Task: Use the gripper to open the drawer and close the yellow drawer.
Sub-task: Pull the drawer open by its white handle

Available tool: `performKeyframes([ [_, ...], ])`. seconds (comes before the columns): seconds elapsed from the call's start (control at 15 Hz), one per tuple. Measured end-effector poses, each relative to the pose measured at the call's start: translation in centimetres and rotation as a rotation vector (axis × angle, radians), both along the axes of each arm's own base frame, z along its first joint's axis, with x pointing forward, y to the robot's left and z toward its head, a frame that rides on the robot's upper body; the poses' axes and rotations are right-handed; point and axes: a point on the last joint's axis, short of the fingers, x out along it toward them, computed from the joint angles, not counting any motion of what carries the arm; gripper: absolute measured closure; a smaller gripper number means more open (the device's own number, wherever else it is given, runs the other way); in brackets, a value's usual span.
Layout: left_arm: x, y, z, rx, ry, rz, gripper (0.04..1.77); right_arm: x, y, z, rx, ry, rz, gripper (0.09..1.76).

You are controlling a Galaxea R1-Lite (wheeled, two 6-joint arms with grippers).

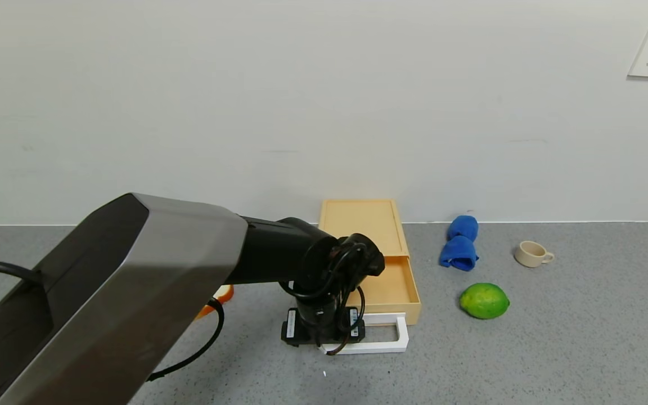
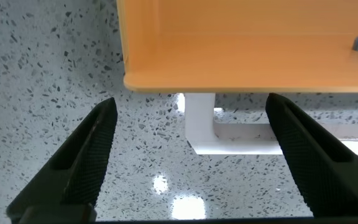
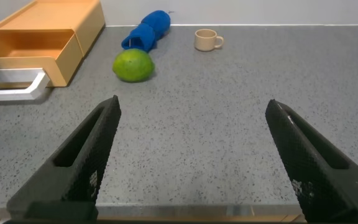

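The pale yellow drawer (image 1: 397,287) stands pulled partway out of its flat yellow box (image 1: 363,225) by the wall. Its white loop handle (image 1: 386,340) points toward me. My left gripper (image 1: 324,332) hangs fingers-down over the handle's left end. In the left wrist view this gripper (image 2: 191,106) is open. The handle's corner (image 2: 229,140) lies between the fingers, below the drawer's front (image 2: 247,43). My right gripper (image 3: 191,106) is open and empty over bare table. It is out of the head view. Its view shows the drawer (image 3: 30,46) far off.
A green lime (image 1: 484,301), a rolled blue cloth (image 1: 460,243) and a small cream cup (image 1: 532,253) lie right of the drawer. An orange object (image 1: 220,301) peeks out behind my left arm. The wall runs close behind the box.
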Motion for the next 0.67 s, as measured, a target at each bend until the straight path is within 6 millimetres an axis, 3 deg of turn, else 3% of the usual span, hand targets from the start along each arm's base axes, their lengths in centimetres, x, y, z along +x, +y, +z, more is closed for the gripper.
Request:
performKeyframes([
  [0.67,-1.6,0.0,0.0,0.015,0.024,0.003,0.09,0.0,0.0,0.0,0.0,0.0,0.0,0.14],
])
